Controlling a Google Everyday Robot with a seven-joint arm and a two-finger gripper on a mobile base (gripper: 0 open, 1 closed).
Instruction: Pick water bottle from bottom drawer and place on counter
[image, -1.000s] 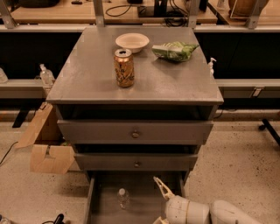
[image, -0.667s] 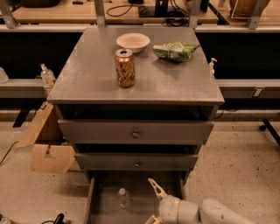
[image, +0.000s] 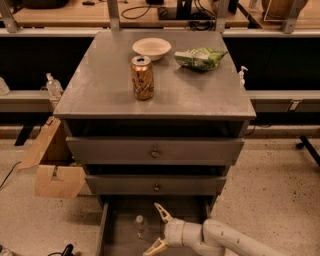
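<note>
cardboard box (image: 55, 172): on the floor, left of the cabinet
bottom drawer (image: 120, 222): pulled open
water bottle (image: 141, 225): upright on the drawer floor
gripper (image: 156, 230): in the drawer just right of the bottle, fingers spread wide, holding nothing
counter (image: 100, 85): soda can (image: 142, 77), bowl (image: 151, 48), green bag (image: 200, 58)

A robotics lab or workshop: cable-strewn wooden workbenches (image: 65, 15), a grey metal drawer cabinet (image: 155, 150), a cardboard box (image: 55, 175) on the speckled floor (image: 280, 190), and a robot's gripper (image: 156, 230), spread wide, at the open bottom drawer (image: 120, 235).
</note>
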